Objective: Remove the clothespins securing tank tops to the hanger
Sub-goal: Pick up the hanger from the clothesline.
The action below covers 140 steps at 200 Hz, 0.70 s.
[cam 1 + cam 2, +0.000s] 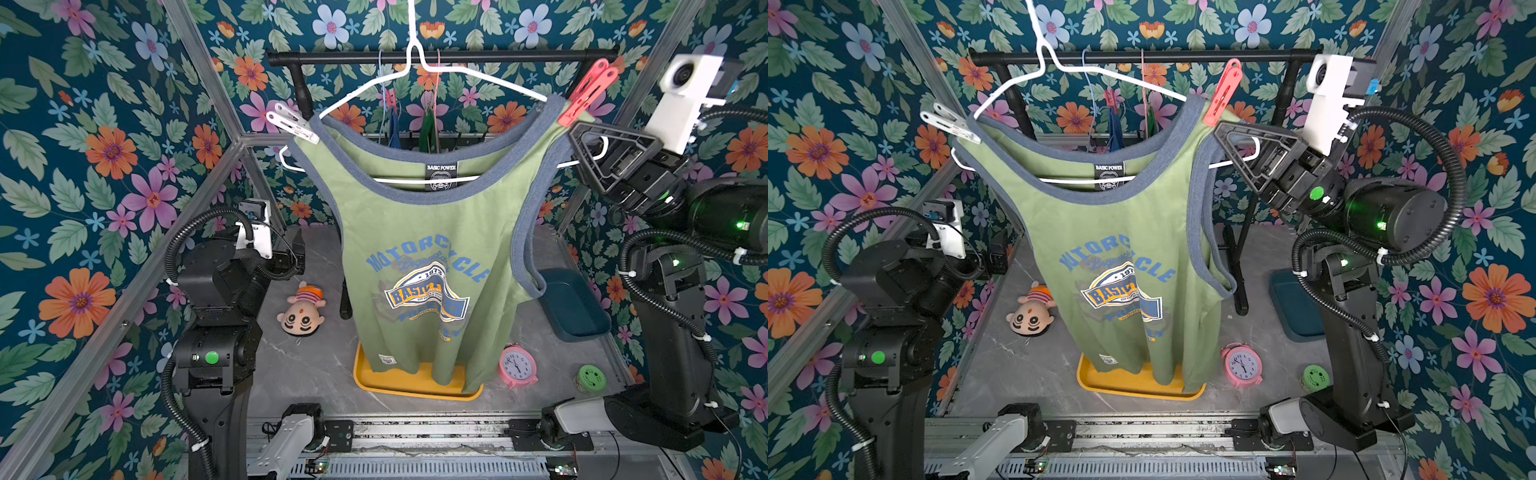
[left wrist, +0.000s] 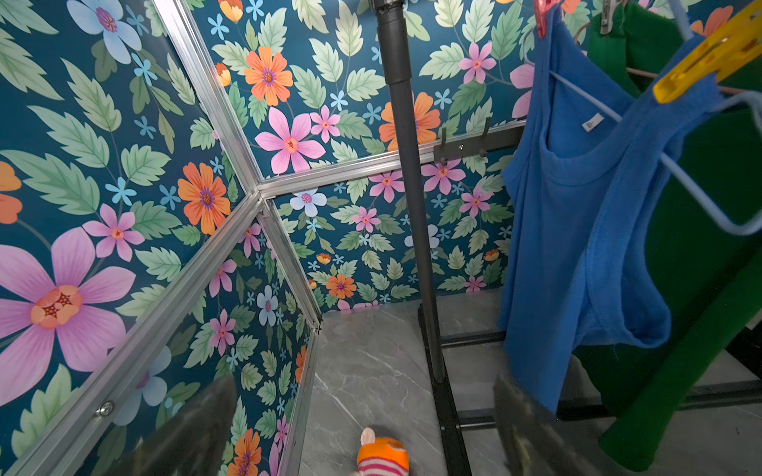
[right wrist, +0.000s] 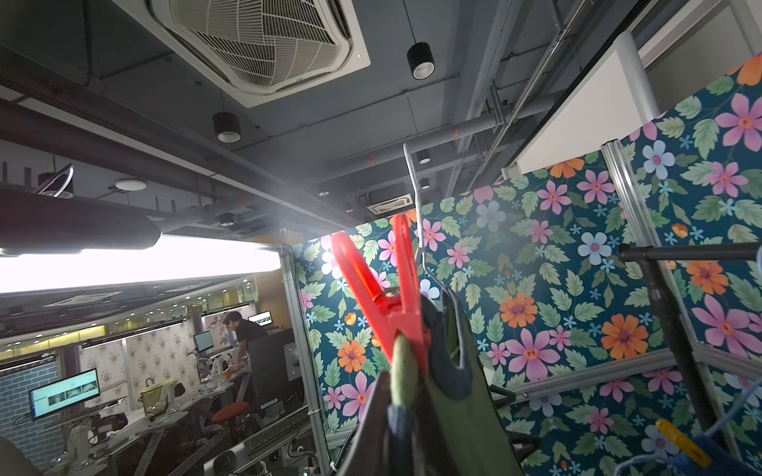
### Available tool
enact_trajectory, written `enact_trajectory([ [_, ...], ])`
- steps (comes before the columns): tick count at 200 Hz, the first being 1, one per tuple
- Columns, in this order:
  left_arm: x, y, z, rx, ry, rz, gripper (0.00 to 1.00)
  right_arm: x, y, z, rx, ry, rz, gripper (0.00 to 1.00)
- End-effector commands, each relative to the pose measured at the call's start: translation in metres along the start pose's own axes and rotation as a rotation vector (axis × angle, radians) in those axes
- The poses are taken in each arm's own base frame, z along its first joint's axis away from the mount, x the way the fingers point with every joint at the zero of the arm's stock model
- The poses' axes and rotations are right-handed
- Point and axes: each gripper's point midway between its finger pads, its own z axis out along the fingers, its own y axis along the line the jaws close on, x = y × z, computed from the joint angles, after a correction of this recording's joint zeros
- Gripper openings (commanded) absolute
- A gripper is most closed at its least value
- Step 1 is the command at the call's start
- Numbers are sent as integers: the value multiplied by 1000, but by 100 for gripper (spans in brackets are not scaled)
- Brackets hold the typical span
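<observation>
Though right gripper [image 1: 582, 139] pinches olive top [image 1: 415, 249] by its strap beneath red pin [image 1: 587, 91], no pin is off: white pin [image 1: 292, 121], yellow pin [image 2: 709, 57] on blue top [image 2: 577, 247], all clipped. Left gripper [image 1: 293, 251] gapes, low, idle.

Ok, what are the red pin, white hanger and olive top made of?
Red pin: glossy moulded plastic, seemingly; metal spring at its pivot. White hanger: thin bent wire, probably coated metal. Olive top: soft matte fabric, draping in folds, grey trim.
</observation>
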Motion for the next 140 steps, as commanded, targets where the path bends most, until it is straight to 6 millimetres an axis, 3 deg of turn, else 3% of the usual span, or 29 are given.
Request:
enact_trajectory([
  [1, 5, 3, -3, -22, -6, 6, 100, -6, 0, 3, -22, -39, -44, 0],
  [33, 22, 6, -6, -54, 21, 26, 100, -4, -12, 6, -36, -42, -15, 0],
  [102, 31, 15, -7, -114, 43, 41, 100, 15, -32, 2, -30, -36, 7, 0],
  [140, 41, -4, -19, 3, 81, 125, 100, 41, -40, -11, 34, 13, -18, 0],
])
